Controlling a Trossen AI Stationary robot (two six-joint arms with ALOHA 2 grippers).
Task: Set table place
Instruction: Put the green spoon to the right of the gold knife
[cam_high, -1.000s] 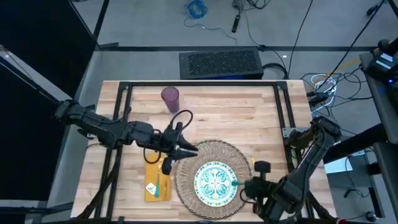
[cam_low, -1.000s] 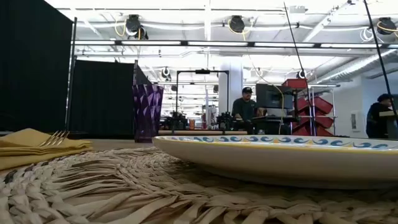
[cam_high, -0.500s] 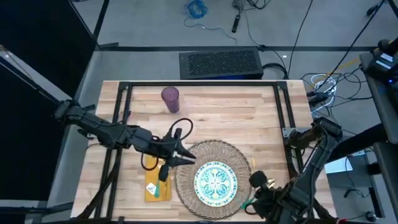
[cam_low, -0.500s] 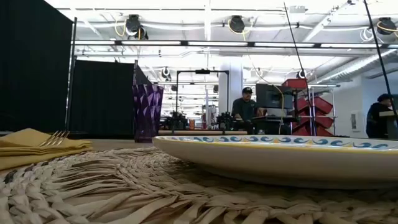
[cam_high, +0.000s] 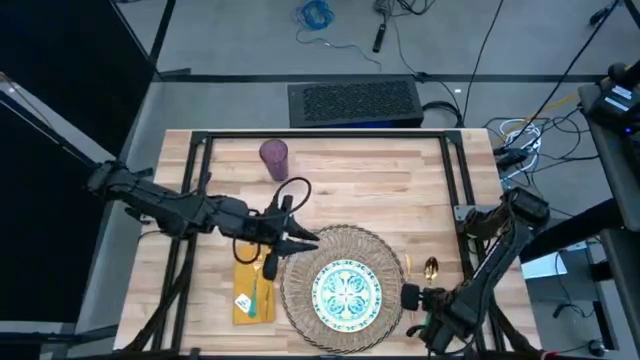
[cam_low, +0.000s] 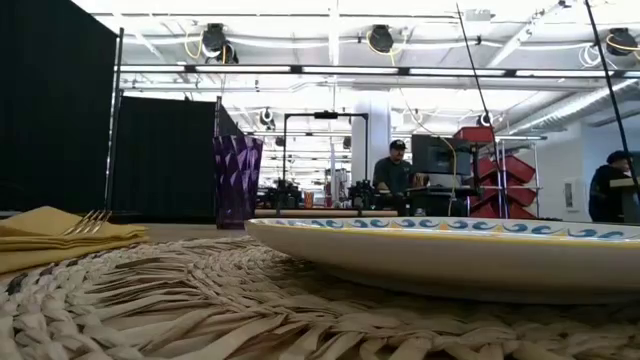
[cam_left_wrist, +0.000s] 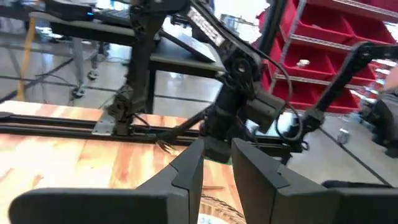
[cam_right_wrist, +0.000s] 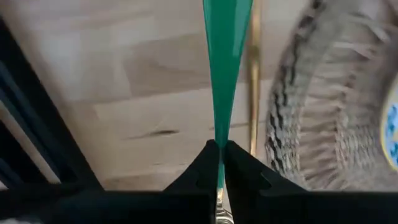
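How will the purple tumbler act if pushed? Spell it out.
The tumbler stands tall and narrow on the table, so a high push would probably tip it. Its faceted sides look rigid, possibly breakable.

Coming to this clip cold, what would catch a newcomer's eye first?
The blue-green patterned plate centred on the round woven mat at the table's near edge. To its right, the right gripper pinches a teal-handled spoon, its gold bowl over the wood beside the mat. The left gripper hovers by the mat's left rim, above the yellow napkin.
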